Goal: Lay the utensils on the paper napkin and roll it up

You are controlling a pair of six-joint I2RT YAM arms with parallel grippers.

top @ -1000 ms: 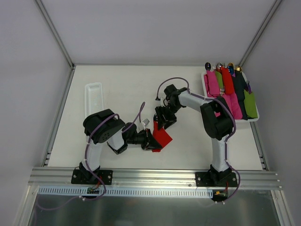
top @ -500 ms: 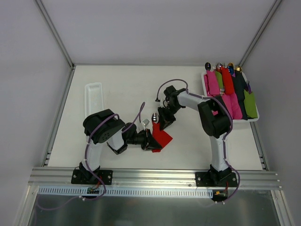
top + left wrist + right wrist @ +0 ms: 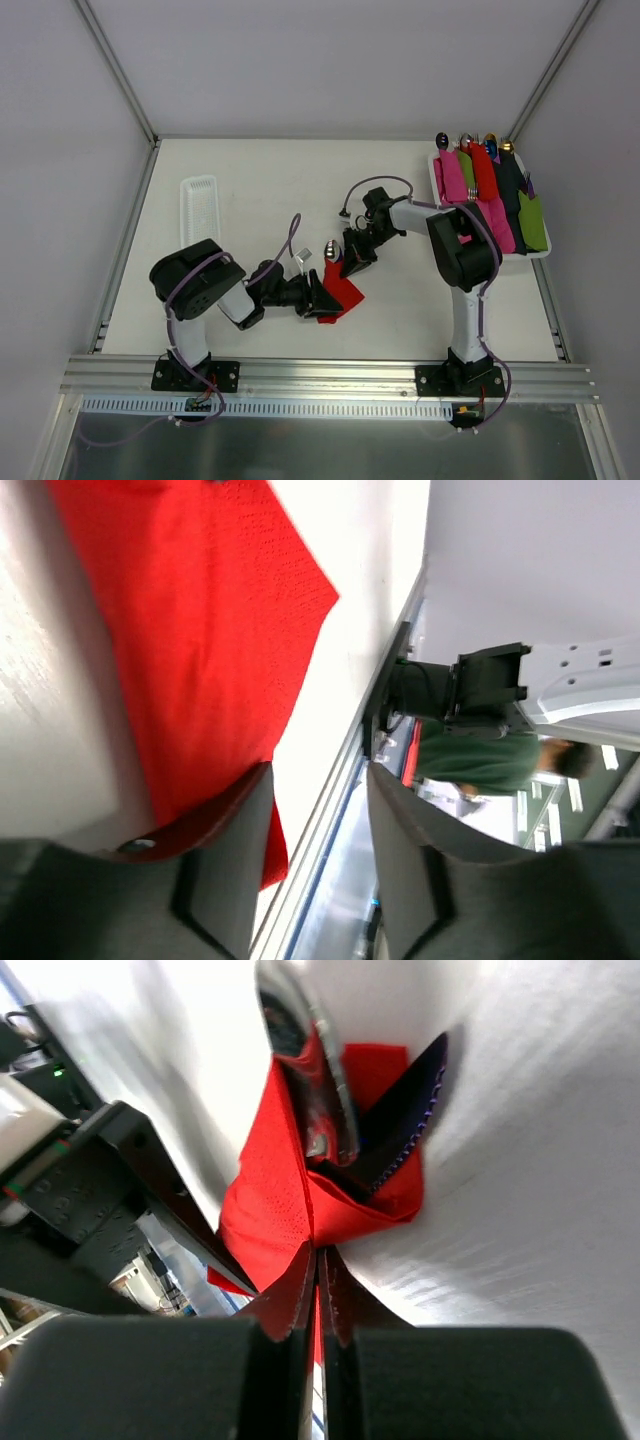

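The red paper napkin [image 3: 338, 296] lies near the table's middle, one side folded up over the utensils [image 3: 331, 250], whose shiny rounded ends stick out at its far end. In the right wrist view a silver utensil [image 3: 312, 1070] rests inside the folded napkin [image 3: 268, 1200]. My right gripper [image 3: 352, 262] [image 3: 320, 1260] is shut on the napkin's raised edge; a thin red strip shows between its fingers. My left gripper [image 3: 318, 298] [image 3: 320, 815] stands open at the napkin's near-left corner. The napkin [image 3: 200, 630] lies beside its left finger [image 3: 215, 865], and nothing is between the jaws.
A white ribbed tray [image 3: 200, 206] lies at the far left. At the far right a white tray [image 3: 540, 255] holds several rolled bundles [image 3: 485, 185] in pink, red, green and dark colours. A metal rail [image 3: 330, 375] runs along the near edge.
My left gripper has opened and let go of the napkin, and its arm has swung left. My right gripper has shut on the napkin's edge.
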